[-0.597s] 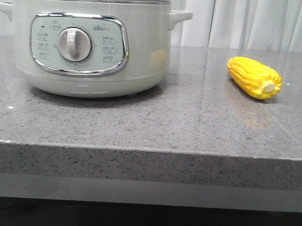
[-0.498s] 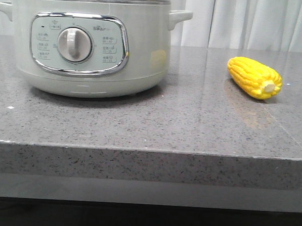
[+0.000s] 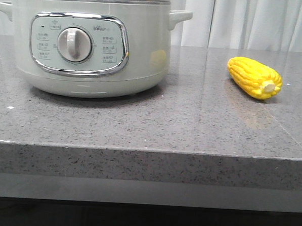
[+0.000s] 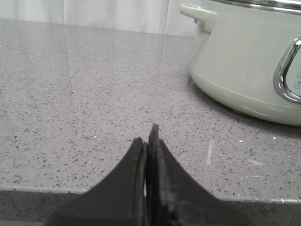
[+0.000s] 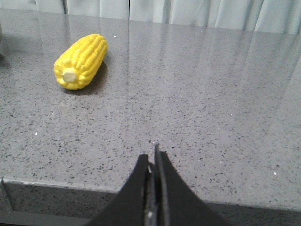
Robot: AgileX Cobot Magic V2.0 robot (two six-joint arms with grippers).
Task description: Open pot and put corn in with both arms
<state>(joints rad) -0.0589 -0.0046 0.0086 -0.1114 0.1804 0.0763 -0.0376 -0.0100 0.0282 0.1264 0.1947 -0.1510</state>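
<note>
Basically nothing done: pot (image 3: 89,44) sitting lidded at surface (image 3: 190,130) left edge, corn (image 3: 254,77) lying near right edge; left fingers (image 4: 149,141) and right fingers (image 5: 154,162) both pressed together, holding nothing.

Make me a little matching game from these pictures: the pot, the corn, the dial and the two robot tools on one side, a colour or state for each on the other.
Things:
1. pot
2. corn
3. dial
4. left tool and right tool

Descriptions:
A. bright yellow, lying on its side
B. dark, closed, empty
C. pale cream-green, lid on
D. round, inside a chrome frame

Pairs: 1-C, 2-A, 3-D, 4-B
</note>
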